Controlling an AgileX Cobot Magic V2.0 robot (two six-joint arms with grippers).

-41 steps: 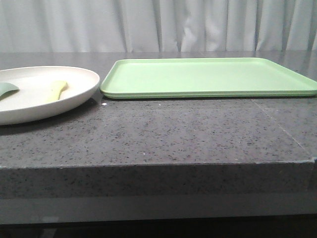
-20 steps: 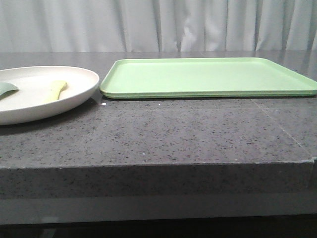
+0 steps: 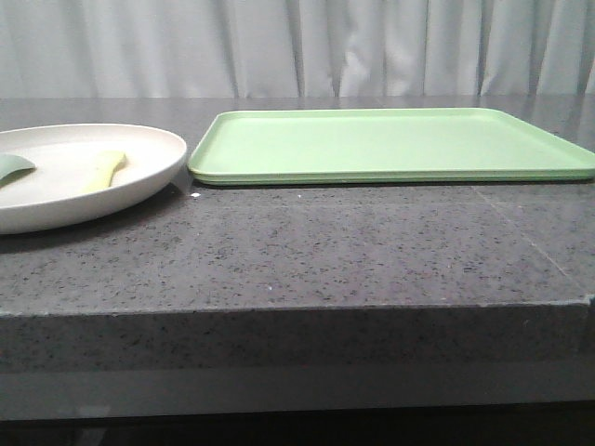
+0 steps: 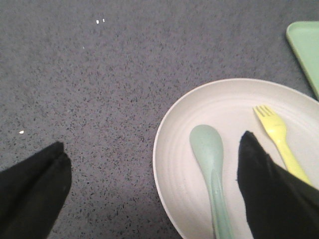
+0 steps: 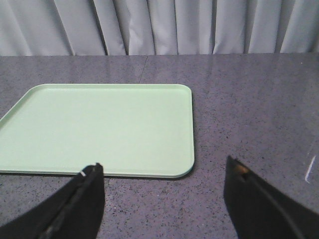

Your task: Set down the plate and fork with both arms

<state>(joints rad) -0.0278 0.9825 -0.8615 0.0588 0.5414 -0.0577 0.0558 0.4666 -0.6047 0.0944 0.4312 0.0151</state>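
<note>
left gripper [image 4: 152, 186] spread above plate [image 4: 174, 149] rim; right gripper [image 5: 162, 199] spread near tray [image 5: 99, 129]. risk: lifting plate tips fork [image 4: 279, 142], spoon [image 4: 212, 164] off.

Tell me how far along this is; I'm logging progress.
Nothing looks done: the tray is bare. The plate sits on the table beside it, with the fork and a teal spoon on it. The left gripper is open over the plate's edge; the right gripper is open near the tray. Both placements remain.
</note>
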